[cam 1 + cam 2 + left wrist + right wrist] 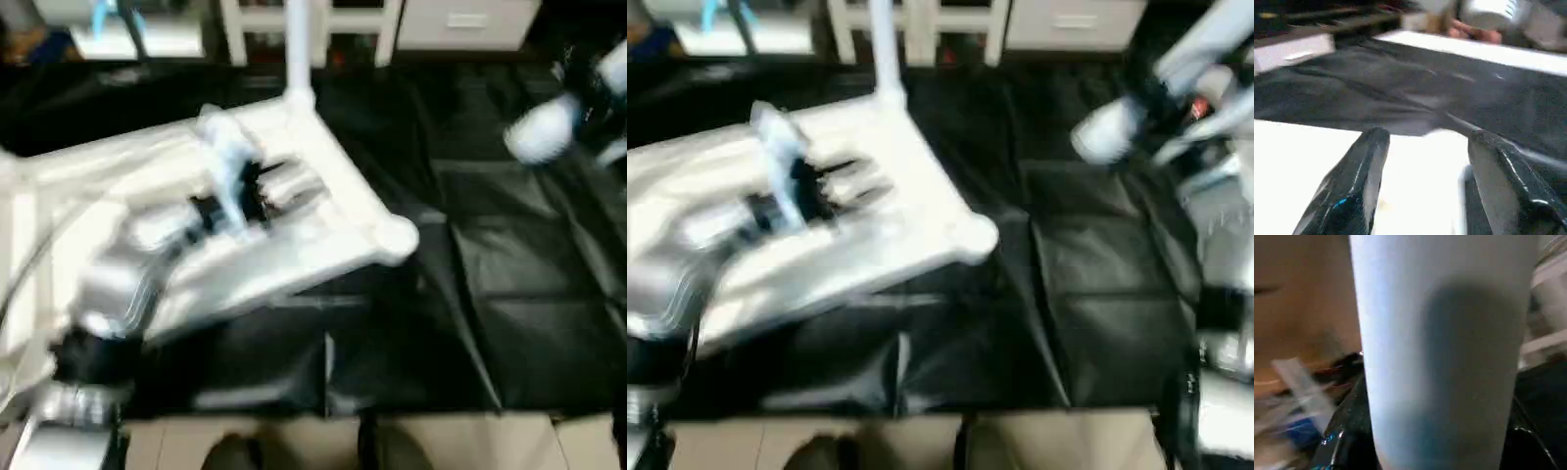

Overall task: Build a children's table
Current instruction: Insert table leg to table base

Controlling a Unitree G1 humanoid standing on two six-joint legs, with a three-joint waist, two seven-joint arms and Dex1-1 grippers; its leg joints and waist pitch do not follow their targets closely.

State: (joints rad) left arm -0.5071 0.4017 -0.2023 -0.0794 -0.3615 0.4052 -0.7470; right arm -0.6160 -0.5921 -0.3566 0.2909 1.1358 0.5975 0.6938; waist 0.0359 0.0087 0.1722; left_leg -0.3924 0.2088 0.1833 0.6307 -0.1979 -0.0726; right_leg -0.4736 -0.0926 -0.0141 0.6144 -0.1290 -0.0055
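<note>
Left eye view is showing the white tabletop (pixel 323 186) lying upside down on the black-draped work table (pixel 509 284), with one tube leg (pixel 299 44) already standing upright in the far corner socket and the near corner socket (pixel 397 240) sitting empty. The left gripper (pixel 230 201) is hovering over the ribbed underside, and the right gripper (pixel 1176 98) is carrying a second white leg (pixel 1107 132) in from the right, well apart from the tabletop.

To do this step well, I judge that the leg should be brought upright and lined up square over an empty socket before any downward push (a tilted tube would likely jam on the rim). The left arm could be pressing the tabletop flat so it is not sliding on the cloth while the leg is going in.

Left wrist view is showing the left fingers (pixel 1359 171) spread apart with bare white plastic between them, gripping nothing; whether the tips are touching the surface I cannot tell. Right wrist view is showing the second leg running up between the right fingers (pixel 1347 431), which are closing on its sides at a moderate width and holding it.
</note>
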